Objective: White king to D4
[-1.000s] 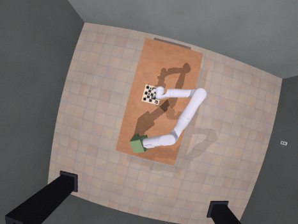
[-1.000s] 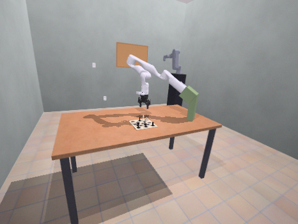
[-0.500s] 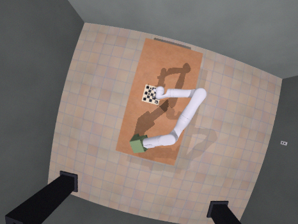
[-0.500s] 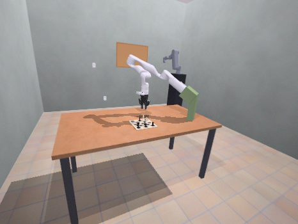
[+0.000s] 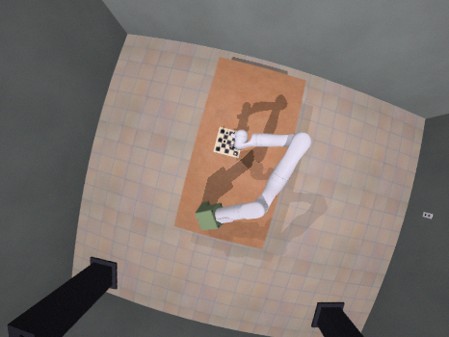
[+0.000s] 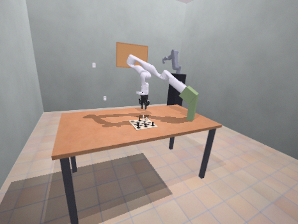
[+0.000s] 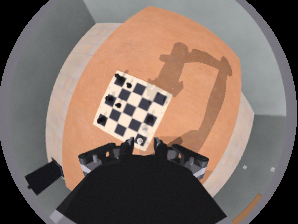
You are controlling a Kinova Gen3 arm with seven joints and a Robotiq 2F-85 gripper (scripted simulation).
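The chessboard (image 5: 218, 145) (image 6: 135, 127) (image 7: 107, 103) lies on the middle of the wooden table. In the wrist view the white king (image 7: 141, 141) stands upright on a square at the board's edge nearest the camera. It also shows in the exterior view (image 6: 144, 117) as a small pale piece. Several black pieces (image 7: 115, 103) (image 6: 146, 124) stand on other squares. My gripper (image 6: 144, 107) (image 7: 144, 141) hangs well above the king, pointing straight down. Its fingers are partly closed with a gap between them, and nothing is held. In the overhead view the arm's wrist hides the gripper.
The wooden table (image 5: 250, 96) (image 6: 96, 134) carries the board and the arm's green base block (image 5: 208, 219) (image 6: 190, 102) at one end. A black stand (image 6: 176, 88) with a grey arm is behind the table. Two black posts (image 5: 63, 298) stand on the tiled floor.
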